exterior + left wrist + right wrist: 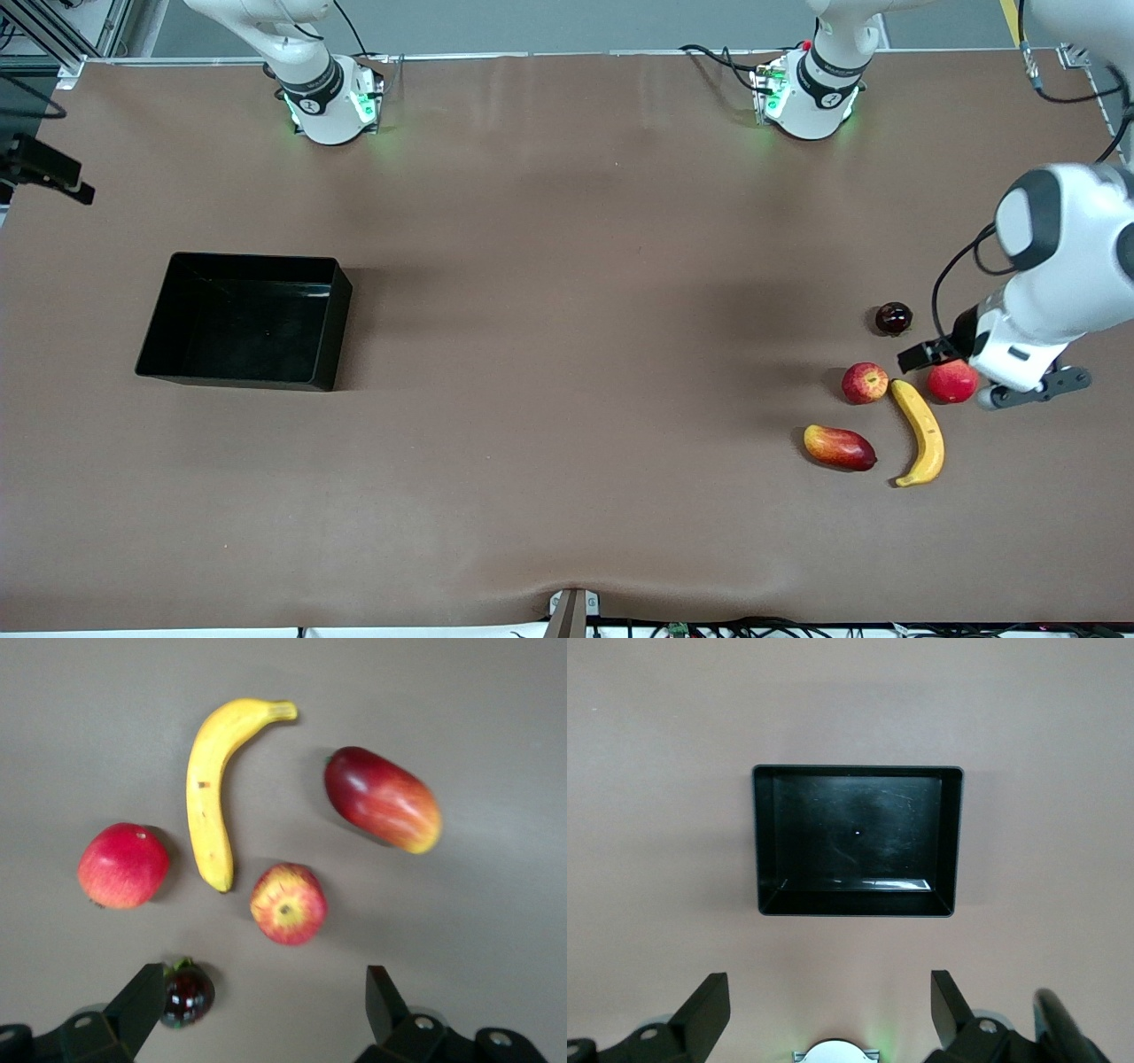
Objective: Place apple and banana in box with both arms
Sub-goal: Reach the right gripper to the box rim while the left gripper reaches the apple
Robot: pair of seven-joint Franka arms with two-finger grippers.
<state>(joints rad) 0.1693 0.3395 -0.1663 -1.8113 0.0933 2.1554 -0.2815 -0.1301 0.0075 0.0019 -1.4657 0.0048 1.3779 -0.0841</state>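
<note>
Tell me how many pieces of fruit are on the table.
5, all at the left arm's end: dark fruit farthest, apple and pinkish-red fruit flanking the banana, mango-like fruit nearest. None in the box.

Both end effectors (257,1010) (824,1010) hang open, fingers down.

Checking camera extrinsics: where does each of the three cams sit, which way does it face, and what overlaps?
Front: high across the table, facing both arm bases; shows the box, the fruit, and the left arm above the fruit.
Left wrist: on the left arm, looking down at the banana, apple and three other fruits; left gripper jaws open.
Right wrist: on the right arm, looking down into the empty box; right gripper jaws open.
Shared: front and left wrist both show the fruit; front and right wrist, the box.
</note>
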